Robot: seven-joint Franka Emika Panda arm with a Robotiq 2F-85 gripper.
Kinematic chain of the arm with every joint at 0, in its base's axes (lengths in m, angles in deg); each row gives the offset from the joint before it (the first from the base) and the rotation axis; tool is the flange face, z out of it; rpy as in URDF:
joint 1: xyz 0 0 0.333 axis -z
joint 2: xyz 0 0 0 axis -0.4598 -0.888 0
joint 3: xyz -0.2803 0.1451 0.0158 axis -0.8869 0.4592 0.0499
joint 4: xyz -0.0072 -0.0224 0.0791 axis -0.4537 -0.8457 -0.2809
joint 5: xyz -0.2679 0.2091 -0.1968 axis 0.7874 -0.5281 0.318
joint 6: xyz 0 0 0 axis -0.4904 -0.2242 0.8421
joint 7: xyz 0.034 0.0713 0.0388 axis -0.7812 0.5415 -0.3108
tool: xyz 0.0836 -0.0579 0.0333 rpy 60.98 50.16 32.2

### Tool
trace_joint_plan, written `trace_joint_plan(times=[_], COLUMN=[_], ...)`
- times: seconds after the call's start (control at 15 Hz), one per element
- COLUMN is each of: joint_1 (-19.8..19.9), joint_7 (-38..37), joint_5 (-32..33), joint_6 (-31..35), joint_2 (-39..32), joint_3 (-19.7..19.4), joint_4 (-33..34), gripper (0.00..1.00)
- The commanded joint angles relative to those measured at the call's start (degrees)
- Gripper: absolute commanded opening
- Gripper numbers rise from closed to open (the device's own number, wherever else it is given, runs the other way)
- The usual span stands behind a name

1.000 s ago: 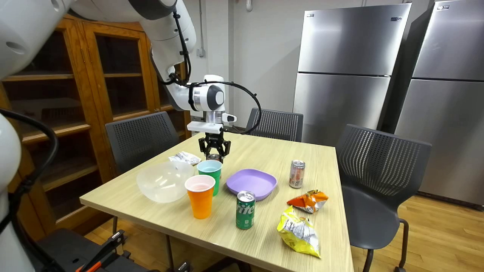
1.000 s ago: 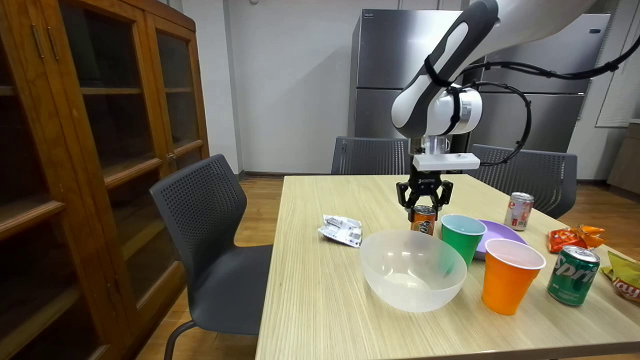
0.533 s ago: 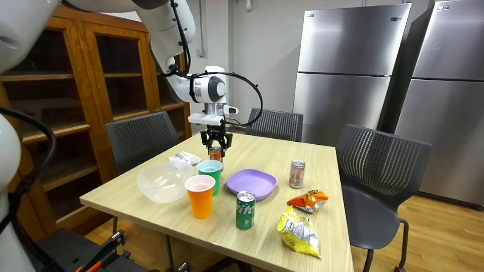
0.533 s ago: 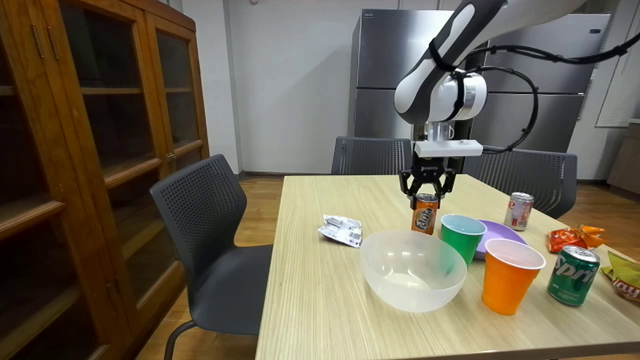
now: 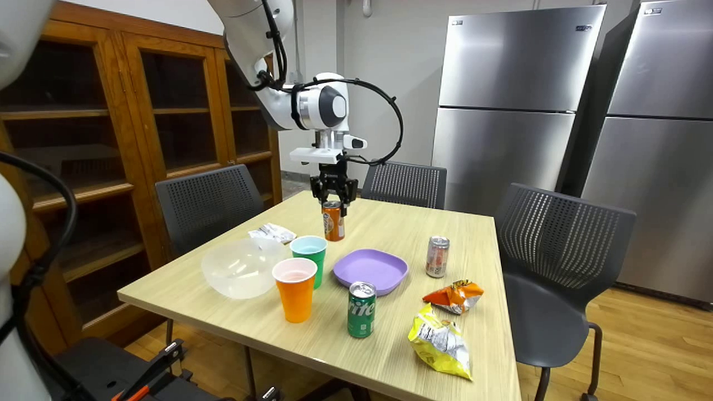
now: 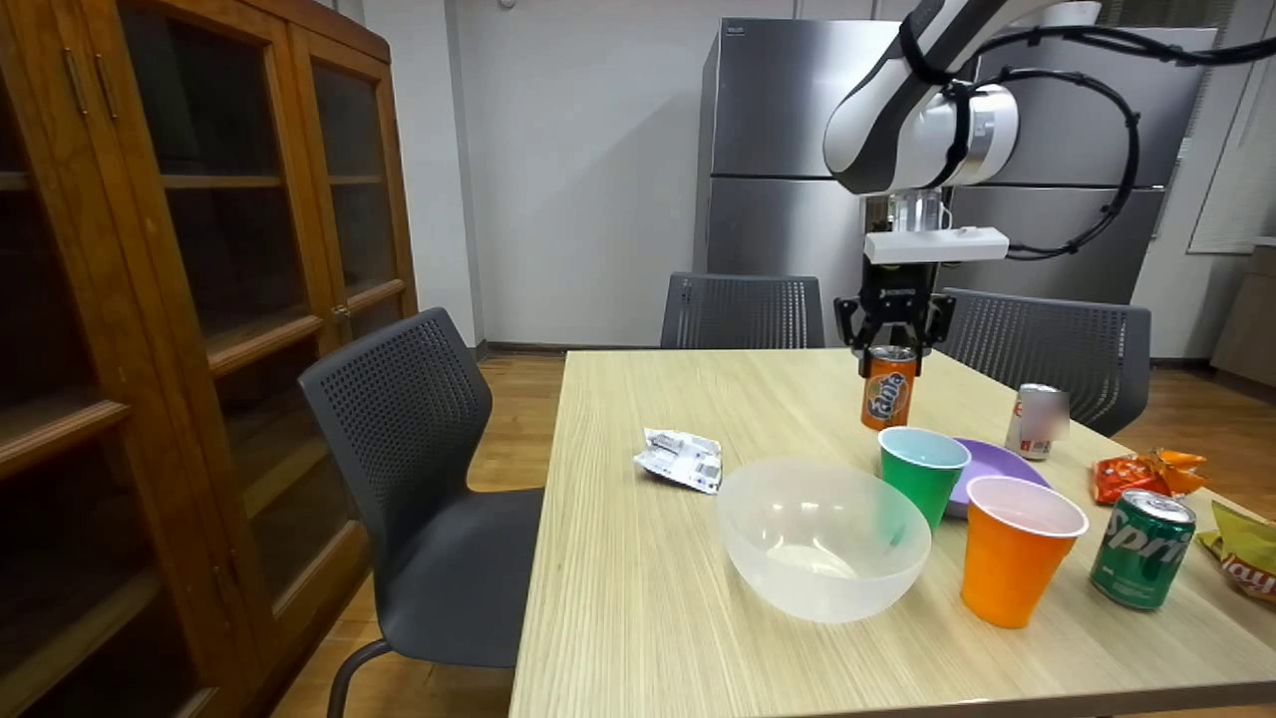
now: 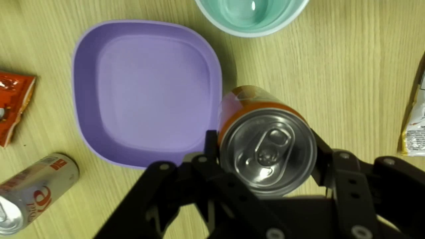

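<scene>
An orange Fanta can (image 6: 887,401) stands upright between the fingers of my gripper (image 6: 891,367), which is shut around its upper part. In the wrist view the silver lid of the can (image 7: 269,152) faces the camera, with a black finger (image 7: 211,142) against each side. The can appears raised off the table, though the gap beneath it is hard to judge. Beside and below it in the wrist view lies a purple plate (image 7: 152,93), bare inside. A green cup (image 7: 249,15) shows at that view's top edge; in an exterior view the cup (image 5: 309,256) stands in front of the can.
On the table (image 6: 638,588) are a frosted bowl (image 6: 822,538), an orange cup (image 5: 296,289), a Sprite can (image 5: 361,312), a silver-red can (image 5: 437,257), a white packet (image 6: 683,459), an orange snack bag (image 5: 455,296) and a yellow one (image 5: 441,345). Chairs surround it.
My gripper has risen and shifted rightward in both exterior views, carrying the Fanta can up from behind the green cup, so more of the can shows. The other objects have stayed put.
</scene>
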Motion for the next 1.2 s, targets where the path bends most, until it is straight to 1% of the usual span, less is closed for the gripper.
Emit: trace_joint_plan(times=[0.0,0.53,0.87,1.13], joint_1=[1.92,6.01,7.02,7.05], joint_7=[-0.48,0.95,1.24,1.38], joint_5=[-0.51,-0.51,-0.99,-1.47], joint_6=[-4.16,-8.59,-10.12,-11.27], joint_2=[1.31,-2.98,-7.16,-11.38], joint_3=[-0.60,-1.90,-1.62,-1.27], joint_4=[1.46,7.40,11.65,16.62], gripper=[0.38,0.38,0.38,0.38])
